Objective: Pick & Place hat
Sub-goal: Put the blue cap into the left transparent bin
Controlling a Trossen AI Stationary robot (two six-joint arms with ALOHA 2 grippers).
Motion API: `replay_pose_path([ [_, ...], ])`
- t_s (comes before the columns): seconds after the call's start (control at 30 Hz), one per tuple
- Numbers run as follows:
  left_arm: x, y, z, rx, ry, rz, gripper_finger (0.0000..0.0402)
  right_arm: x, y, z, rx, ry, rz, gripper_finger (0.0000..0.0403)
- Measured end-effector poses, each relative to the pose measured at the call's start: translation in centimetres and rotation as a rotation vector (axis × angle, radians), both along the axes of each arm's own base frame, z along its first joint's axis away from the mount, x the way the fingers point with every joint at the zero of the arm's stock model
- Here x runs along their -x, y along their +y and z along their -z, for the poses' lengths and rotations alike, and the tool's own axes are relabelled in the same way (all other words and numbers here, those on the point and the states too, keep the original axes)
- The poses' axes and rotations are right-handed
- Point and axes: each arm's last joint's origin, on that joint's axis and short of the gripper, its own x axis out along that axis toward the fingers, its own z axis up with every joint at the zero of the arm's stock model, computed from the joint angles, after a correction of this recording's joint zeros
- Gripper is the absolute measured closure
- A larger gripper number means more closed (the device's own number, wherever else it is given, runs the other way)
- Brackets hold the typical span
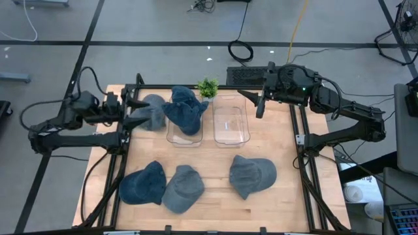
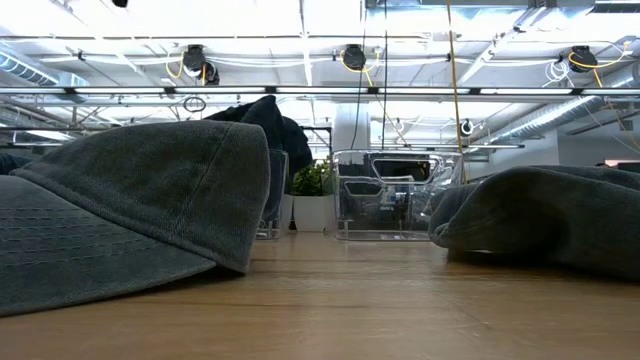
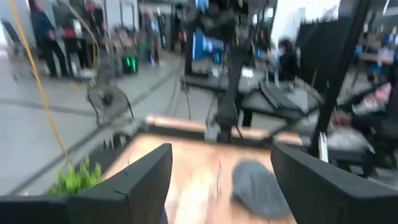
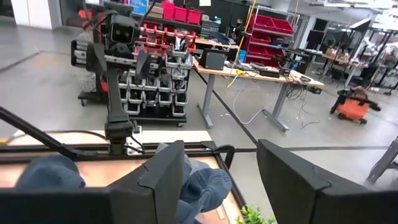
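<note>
Several denim hats are on the wooden table. A dark blue hat [image 1: 186, 109] [image 4: 200, 185] sits heaped in the left clear bin [image 1: 174, 136], sticking up above its rim [image 2: 262, 118]. A grey-blue hat [image 1: 155, 112] [image 4: 50, 172] lies on the table beside that bin. Three more hats [image 1: 144, 184] [image 1: 183, 189] [image 1: 251, 175] lie along the near side. My left gripper [image 1: 142, 112] [image 3: 221, 180] hovers over the table's left side by the grey-blue hat, pointing level toward the right, open and holding nothing. My right gripper [image 1: 252, 103] [image 4: 217, 180] hovers at the far right, pointing left, open with nothing between its fingers.
A second clear bin [image 1: 230, 121] [image 2: 392, 195] stands right of the first with nothing in it. A small green plant [image 1: 208, 87] [image 2: 312, 180] stands behind the bins at the far edge. Black frame rails [image 1: 307, 176] run along both table sides. People stand in the room beyond.
</note>
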Motion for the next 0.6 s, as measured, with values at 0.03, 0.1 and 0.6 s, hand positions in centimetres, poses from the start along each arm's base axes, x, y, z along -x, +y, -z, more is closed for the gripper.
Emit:
replay_pose_path([
  [0.03, 0.3, -0.1, -0.2, 0.006, 0.024, 0.011, 0.0127, 0.0, 0.0, 0.0, -0.020, -0.006, 0.001, 0.0215],
  [0.1, 1.1, -0.3, -0.8, 0.013, 0.059, 0.020, 0.0125, 0.0, 0.0, 0.0, -0.062, -0.017, 0.004, 0.0214],
  [0.6, 4.0, -1.0, -4.6, 0.215, 0.430, 0.044, 0.0090, -0.1, 0.0, 0.0, -0.217, -0.059, 0.012, 0.0217],
])
